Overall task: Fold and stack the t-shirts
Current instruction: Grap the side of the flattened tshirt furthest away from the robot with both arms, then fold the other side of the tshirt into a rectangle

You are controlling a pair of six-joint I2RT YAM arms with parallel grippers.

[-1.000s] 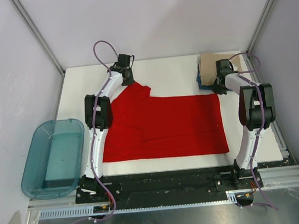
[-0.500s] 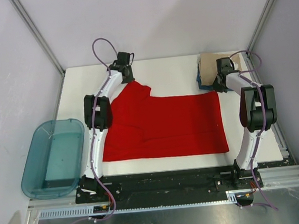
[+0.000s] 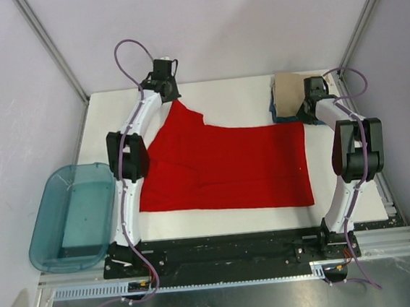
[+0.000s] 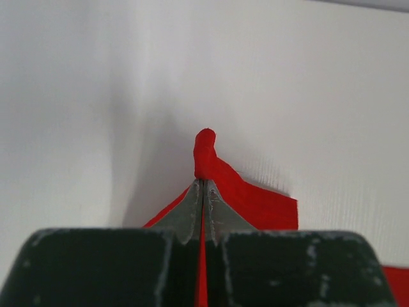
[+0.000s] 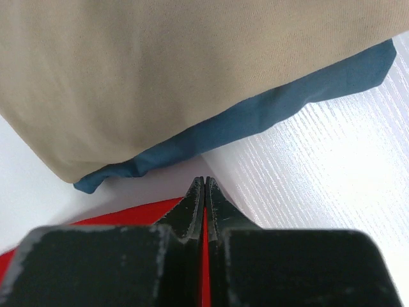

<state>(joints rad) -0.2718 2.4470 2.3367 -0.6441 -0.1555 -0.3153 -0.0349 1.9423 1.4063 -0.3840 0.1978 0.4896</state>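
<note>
The red shirt (image 3: 228, 169) lay spread across the table (image 3: 236, 96), its 2 far corners raised. The left gripper (image 4: 203, 182) was pinched tight on the far-left corner, a nub of red poking past its tips. The right gripper (image 5: 204, 181) was clamped on the far-right corner, just beside the tan shirt (image 5: 192, 70), which lay folded on top of the blue shirt (image 5: 268, 112).

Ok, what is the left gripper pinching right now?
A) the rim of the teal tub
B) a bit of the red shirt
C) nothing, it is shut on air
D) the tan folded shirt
B: in the left wrist view the left gripper is shut, with a nub of the red shirt poking out past its tips.
</note>
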